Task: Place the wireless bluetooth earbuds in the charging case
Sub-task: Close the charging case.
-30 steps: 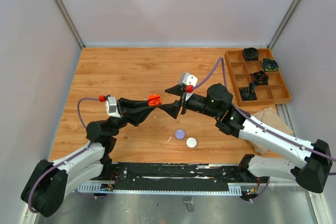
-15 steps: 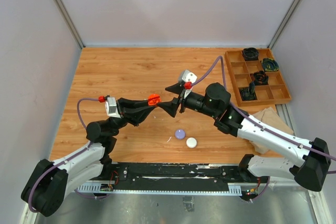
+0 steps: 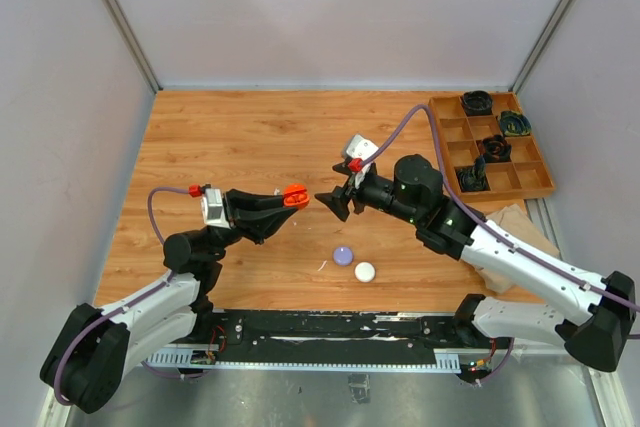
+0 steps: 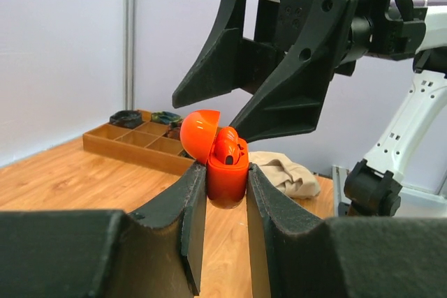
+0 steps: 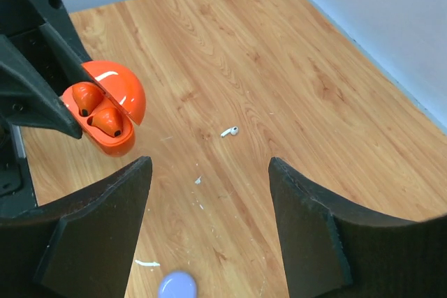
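Note:
An orange-red charging case hangs above the table with its lid swung open. Two orange-red earbuds sit in its wells. My left gripper is shut on the case body, also seen from above. My right gripper is open and empty, just right of the case and a little apart from it; from above this gripper faces the case. A loose white earbud lies on the wood below.
A lilac puck and a white puck lie on the table near the front. A wooden compartment tray with dark items stands at the back right. A beige cloth lies under the right arm.
My right gripper has drawn back to the right, away from the case, and turned. The left gripper still holds the case and has barely moved.

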`<state>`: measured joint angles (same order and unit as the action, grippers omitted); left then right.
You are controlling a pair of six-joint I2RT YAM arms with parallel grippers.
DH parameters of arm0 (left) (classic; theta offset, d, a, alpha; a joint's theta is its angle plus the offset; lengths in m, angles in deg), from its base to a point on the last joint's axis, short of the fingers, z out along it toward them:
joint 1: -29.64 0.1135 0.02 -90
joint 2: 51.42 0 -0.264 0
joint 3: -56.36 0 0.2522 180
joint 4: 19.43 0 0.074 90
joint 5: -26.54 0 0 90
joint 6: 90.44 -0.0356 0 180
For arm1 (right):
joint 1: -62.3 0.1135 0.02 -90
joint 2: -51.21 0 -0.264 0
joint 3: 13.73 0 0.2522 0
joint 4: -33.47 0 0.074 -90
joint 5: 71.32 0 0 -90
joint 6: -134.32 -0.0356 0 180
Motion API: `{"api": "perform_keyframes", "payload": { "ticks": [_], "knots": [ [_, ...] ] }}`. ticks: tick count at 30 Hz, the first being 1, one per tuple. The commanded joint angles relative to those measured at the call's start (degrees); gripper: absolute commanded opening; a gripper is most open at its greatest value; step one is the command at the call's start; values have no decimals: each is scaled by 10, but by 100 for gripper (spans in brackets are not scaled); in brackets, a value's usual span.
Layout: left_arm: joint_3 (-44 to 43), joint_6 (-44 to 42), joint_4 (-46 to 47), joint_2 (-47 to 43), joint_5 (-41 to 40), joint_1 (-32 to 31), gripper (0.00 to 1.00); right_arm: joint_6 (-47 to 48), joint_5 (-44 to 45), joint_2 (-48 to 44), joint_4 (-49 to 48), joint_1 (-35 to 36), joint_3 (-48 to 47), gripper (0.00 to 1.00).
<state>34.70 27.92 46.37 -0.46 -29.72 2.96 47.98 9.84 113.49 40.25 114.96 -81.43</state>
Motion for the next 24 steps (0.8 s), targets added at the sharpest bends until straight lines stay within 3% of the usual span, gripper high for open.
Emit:
{"api": "perform_keyframes", "payload": {
  "ticks": [1,5,10,24],
  "knots": [
    [7,-8,20,-4,16,4,0,42,-50,-9,78,-26,-48,69],
    [5,-22,5,-4,33,4,0,66,-188,-10,141,-55,-85,73],
    [-8,-35,-10,-3,68,4,0,80,-291,17,167,-57,-111,78],
    [-24,-21,-3,22,77,4,0,55,-431,107,168,-56,-156,78]
  ]
}}
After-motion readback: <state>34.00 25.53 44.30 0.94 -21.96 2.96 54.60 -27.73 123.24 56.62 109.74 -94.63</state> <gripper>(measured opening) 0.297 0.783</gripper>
